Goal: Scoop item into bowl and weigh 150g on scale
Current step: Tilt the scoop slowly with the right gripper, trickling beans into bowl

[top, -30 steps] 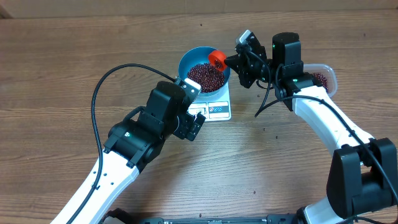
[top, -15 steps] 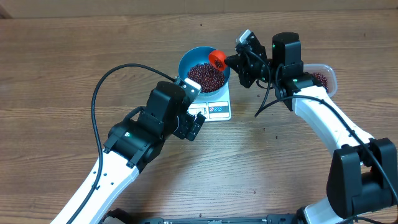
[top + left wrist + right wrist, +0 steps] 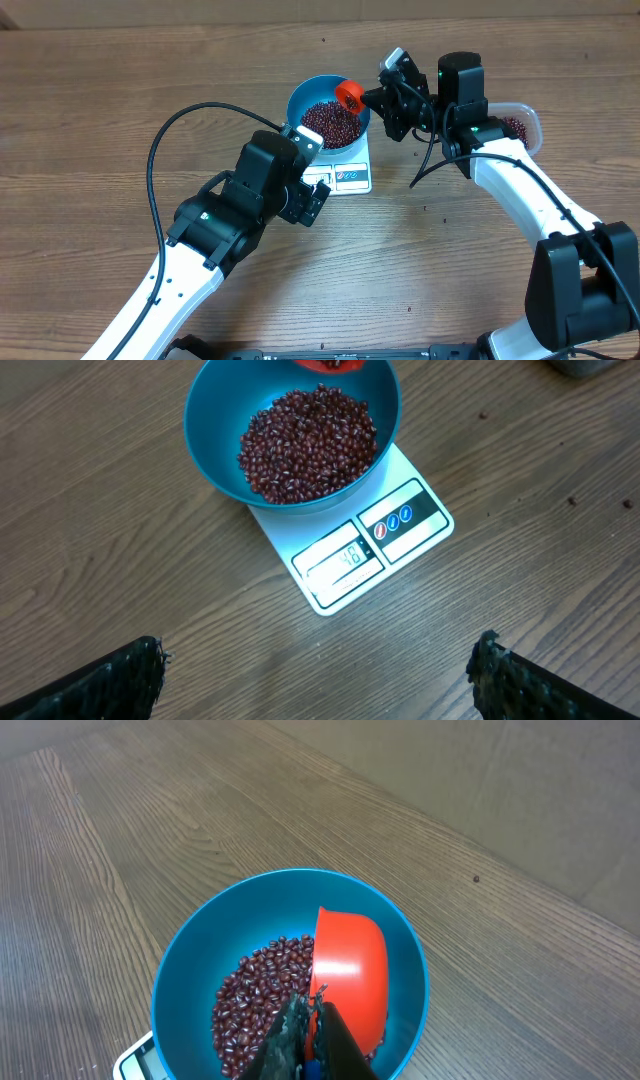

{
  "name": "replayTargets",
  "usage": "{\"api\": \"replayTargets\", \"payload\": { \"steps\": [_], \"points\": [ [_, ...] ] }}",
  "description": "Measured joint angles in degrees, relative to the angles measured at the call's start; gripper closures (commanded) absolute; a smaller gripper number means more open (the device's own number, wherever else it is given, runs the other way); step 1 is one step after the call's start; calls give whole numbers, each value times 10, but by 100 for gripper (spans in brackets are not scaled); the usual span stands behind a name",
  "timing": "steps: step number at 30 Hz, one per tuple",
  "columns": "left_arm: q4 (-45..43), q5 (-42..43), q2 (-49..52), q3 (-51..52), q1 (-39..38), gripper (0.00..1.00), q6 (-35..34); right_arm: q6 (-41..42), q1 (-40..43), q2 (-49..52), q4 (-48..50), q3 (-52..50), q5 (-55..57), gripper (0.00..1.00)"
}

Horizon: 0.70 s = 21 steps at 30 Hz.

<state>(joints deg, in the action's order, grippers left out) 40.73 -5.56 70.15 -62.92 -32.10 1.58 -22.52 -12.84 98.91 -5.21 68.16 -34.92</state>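
Bowl (image 3: 215, 415): bright blue in & out. Beans (image 3: 305, 445) in bowl: dark maroon, glossy. Scoop (image 3: 350, 970) over bowl's rim: orange-red. Scale (image 3: 360, 548) under bowl: white, pale display, dark panel w/ blue btns. Table (image 3: 100, 90) round bowl: brown wood grain. Tub (image 3: 527, 118) beyond bowl's scoop side: clear, maroon beans inside. Left arm (image 3: 180, 280) & right arm (image 3: 520, 190): white shells, black joints.

Your left gripper (image 3: 315, 680) hangs with fingers spread wide; your right gripper (image 3: 310, 1035) is clamped on the red scoop (image 3: 350, 970).
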Motion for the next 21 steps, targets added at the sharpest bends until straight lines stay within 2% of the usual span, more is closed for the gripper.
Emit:
{"api": "replayTargets", "payload": {
  "steps": [21],
  "points": [
    [0,0,0,0,0,0,0,-7,-3,0,-6,0,23,96]
  ]
}}
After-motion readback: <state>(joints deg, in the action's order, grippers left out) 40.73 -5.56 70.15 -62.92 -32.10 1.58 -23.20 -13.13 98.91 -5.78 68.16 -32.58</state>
